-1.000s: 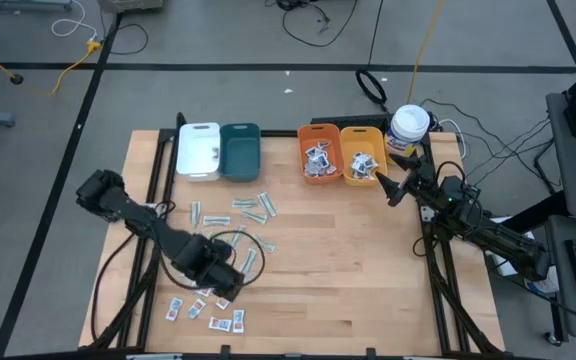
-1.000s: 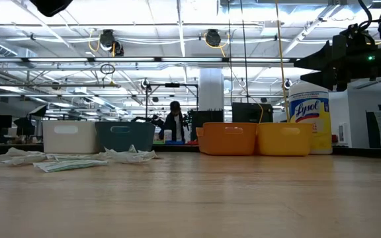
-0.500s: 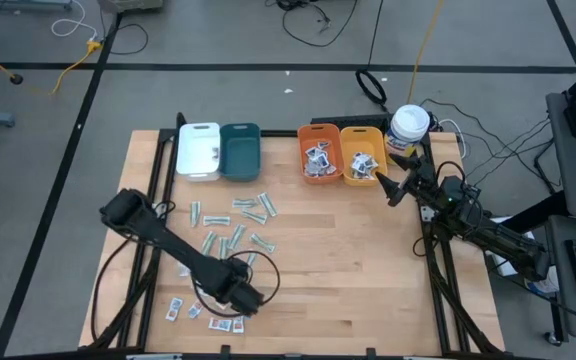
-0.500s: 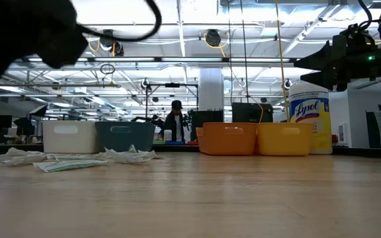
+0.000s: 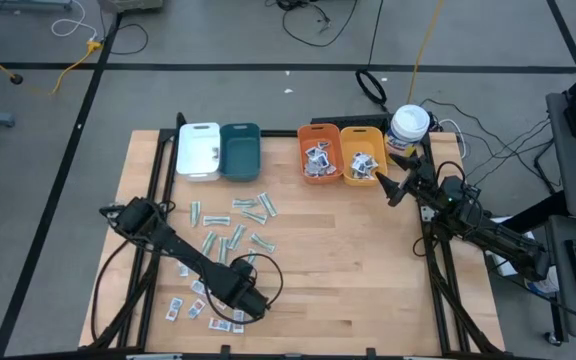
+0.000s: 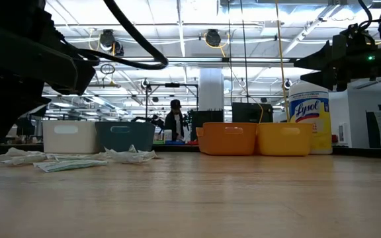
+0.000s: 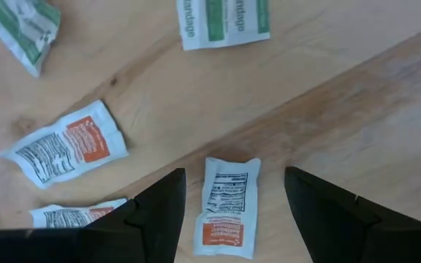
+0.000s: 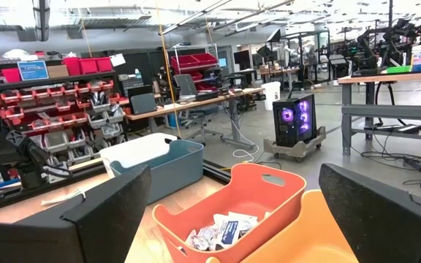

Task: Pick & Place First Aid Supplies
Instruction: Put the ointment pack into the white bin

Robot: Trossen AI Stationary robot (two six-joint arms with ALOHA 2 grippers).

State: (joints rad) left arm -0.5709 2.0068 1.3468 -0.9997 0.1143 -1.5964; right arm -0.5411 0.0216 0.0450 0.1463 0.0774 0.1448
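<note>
The first aid supplies lie loose on the table. Pale-green strips (image 5: 236, 222) spread below the white and teal bins. Small white packets with red print (image 5: 218, 322) sit by the near edge. My left gripper (image 5: 246, 305) hangs over those, open and pointing down. In the left wrist view its fingers (image 7: 229, 219) stand on either side of one red-print packet (image 7: 226, 206), which lies flat; no touch shows. More packets (image 7: 68, 146) lie beside it. My right gripper (image 5: 388, 190) waits open by the yellow bin, above the table (image 8: 232, 219).
A white bin (image 5: 198, 150), a teal bin (image 5: 240, 150), an orange bin (image 5: 318, 155) and a yellow bin (image 5: 361, 155) line the far side; the orange and yellow hold packets. A white canister (image 5: 408, 128) stands at the far right corner. Bare wood spans the table's middle and right (image 5: 368, 260).
My left gripper has moved toward the table's near edge and to the right, and down over the red-print packets, with most of the travel early in the second. Its arm has come into the low view at the left. The right arm kept still.
</note>
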